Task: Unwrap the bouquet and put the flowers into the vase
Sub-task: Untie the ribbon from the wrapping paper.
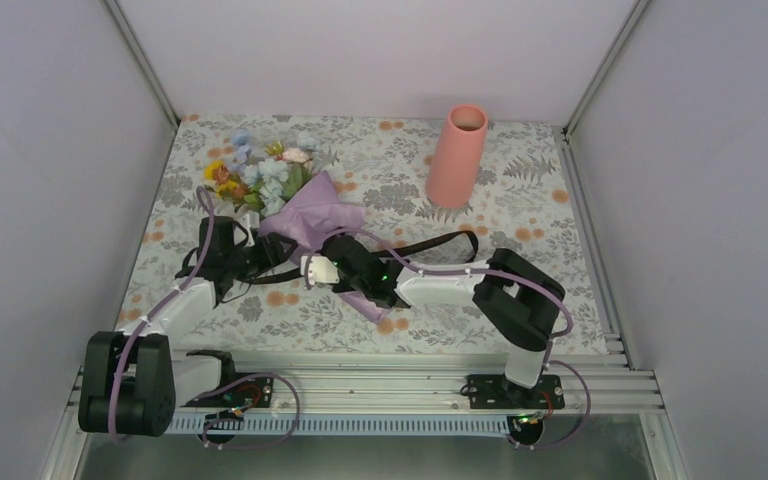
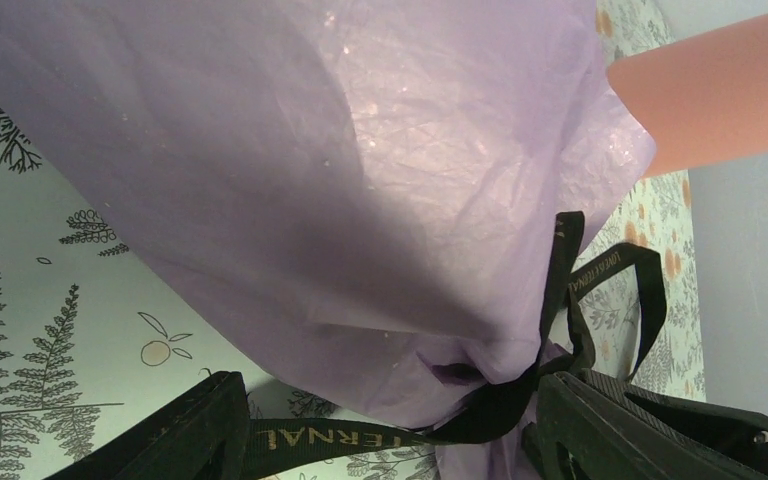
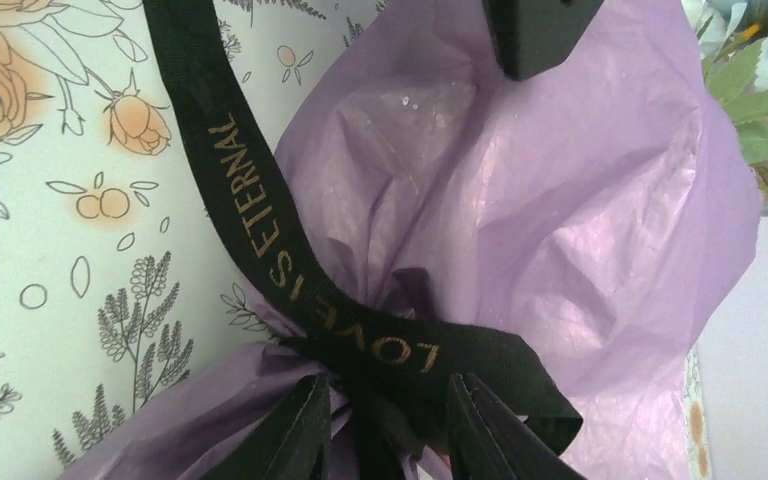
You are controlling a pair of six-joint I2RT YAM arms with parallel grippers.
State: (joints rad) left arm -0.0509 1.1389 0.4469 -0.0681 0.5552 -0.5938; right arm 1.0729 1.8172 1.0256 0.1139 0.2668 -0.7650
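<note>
**Item: bouquet (image 1: 285, 195), tied.** Lies on its side on the left half of the patterned surface (image 1: 520, 260), flowers (image 1: 260, 165) towards the far left corner and stem end towards the arms. The lilac wrapping sheet (image 3: 560, 200) is gathered at the waist under a black ribbon (image 3: 260, 220) with gold lettering. The knot is not yet undone.

**Item: vase (image 1: 456, 155).** Stands upright at the far right of centre, well apart from the bouquet, mouth unobstructed.

**Item: right pincer (image 3: 390, 420).** Set narrow, and it appears still part open around the ribbon at the knot, with space between its fingers.

**Item: left pincer (image 2: 390, 415).** Stands wide and holds nothing. One ribbon tail runs across the gap between its fingers, with the sheet bulging just above.

**Step in hand, as judged:** loosening the ribbon, the first part of unwrapping.

**Handling notes:**
- A grip on the knot itself probably tightens it, so taking a loose tail just beside the knot looks better.
- Draw the tail along its own length, low over the surface, and slowly.
- Close the left pincer on the stem end or the opposite tail first. Unbraced, the light bundle will likely slide along with the pull.
- Keep the fingers off the sheet, which looks thin and likely to tear or snag.
</note>
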